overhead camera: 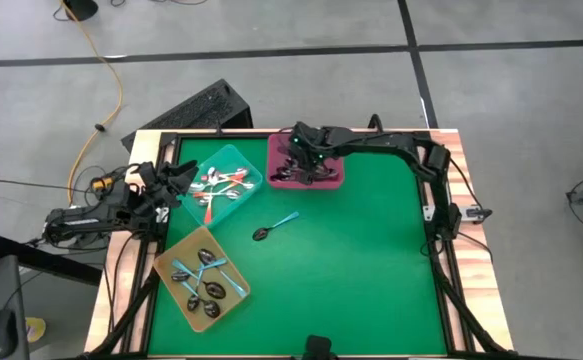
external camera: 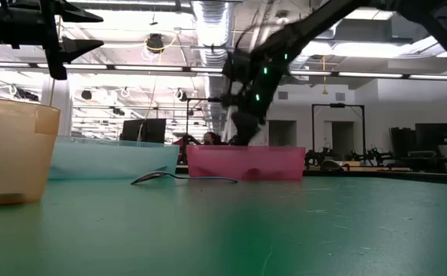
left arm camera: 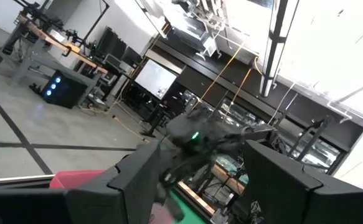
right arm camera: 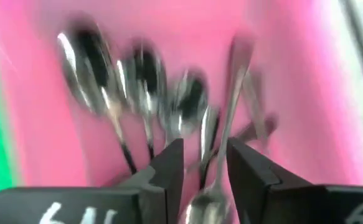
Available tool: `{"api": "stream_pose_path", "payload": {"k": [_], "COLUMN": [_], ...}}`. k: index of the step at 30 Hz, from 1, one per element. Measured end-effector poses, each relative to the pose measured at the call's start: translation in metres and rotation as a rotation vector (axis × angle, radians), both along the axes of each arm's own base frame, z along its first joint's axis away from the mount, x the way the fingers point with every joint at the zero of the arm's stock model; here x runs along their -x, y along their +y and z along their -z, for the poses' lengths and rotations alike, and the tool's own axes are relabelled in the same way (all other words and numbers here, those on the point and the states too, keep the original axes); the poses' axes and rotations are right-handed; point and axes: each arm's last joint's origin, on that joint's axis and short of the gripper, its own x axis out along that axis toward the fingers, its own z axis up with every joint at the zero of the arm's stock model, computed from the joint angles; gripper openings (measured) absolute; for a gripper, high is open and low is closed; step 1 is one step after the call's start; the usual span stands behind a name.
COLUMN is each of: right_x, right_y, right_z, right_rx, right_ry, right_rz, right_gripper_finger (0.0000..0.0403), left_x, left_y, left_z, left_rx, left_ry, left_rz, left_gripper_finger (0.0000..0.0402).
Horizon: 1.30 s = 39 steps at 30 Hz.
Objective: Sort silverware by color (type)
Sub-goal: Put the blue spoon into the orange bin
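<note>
Green felt covers the table (overhead camera: 351,260), and I have three trays along its left and far side. My right gripper (overhead camera: 306,160) hangs over the pink tray (overhead camera: 333,182), fingers parted a little; in the right wrist view a dark metal spoon (right arm camera: 221,155) lies between the fingertips (right arm camera: 169,165), and I can't tell whether they touch it. More dark spoons (right arm camera: 137,81) lie in that tray just ahead. The high view adds what the wrist misses: orange-red spoons (overhead camera: 221,190) in the teal tray (overhead camera: 246,160), blue-handled spoons (overhead camera: 206,275) in the yellow tray (overhead camera: 166,262), and one blue-handled spoon (overhead camera: 276,225) loose on the felt, well apart from both grippers. My left gripper (overhead camera: 181,180) waits partly open at the table's left edge, beside the teal tray.
</note>
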Motion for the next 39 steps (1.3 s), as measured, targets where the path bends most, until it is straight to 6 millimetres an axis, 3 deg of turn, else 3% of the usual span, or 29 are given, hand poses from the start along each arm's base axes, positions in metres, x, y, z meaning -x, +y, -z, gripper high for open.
{"api": "stream_pose_path", "payload": {"k": [5,10,16,19,25,32,39], "right_x": [0.002,0.005,-0.014,-0.026,-0.061,-0.072,-0.078], "right_y": [0.010,0.042,0.092,0.117,0.155,0.159,0.152], "right_z": [-0.046,-0.087,-0.095,-0.089,-0.041,0.015,0.046], "right_rx": [0.027,-0.067,-0.179,-0.178,-0.192,-0.231,-0.259], "right_ry": [-0.086,-0.248,-0.369,-0.380,-0.349,-0.194,-0.137], "right_rz": [-0.050,-0.223,-0.442,-0.508,-0.588,-0.549,-0.511], "right_gripper_finger": [0.0132,0.0132,0.0132,0.0132,0.0132,0.0132,0.0132], "left_x": [0.000,0.000,0.000,0.000,0.000,-0.001,0.000], "left_y": [0.001,0.001,0.000,0.000,0.000,0.000,0.001], "left_z": [0.000,0.000,0.000,0.000,0.000,0.002,0.003], "left_rx": [0.018,0.022,0.025,0.030,0.031,0.035,0.044], "left_ry": [-0.007,-0.011,-0.016,-0.019,-0.016,0.003,0.006], "left_rz": [-0.018,-0.019,-0.010,-0.007,-0.006,-0.004,-0.017], "left_gripper_finger": [0.0219,0.0219,0.0219,0.0219,0.0219,0.0219,0.0219]}}
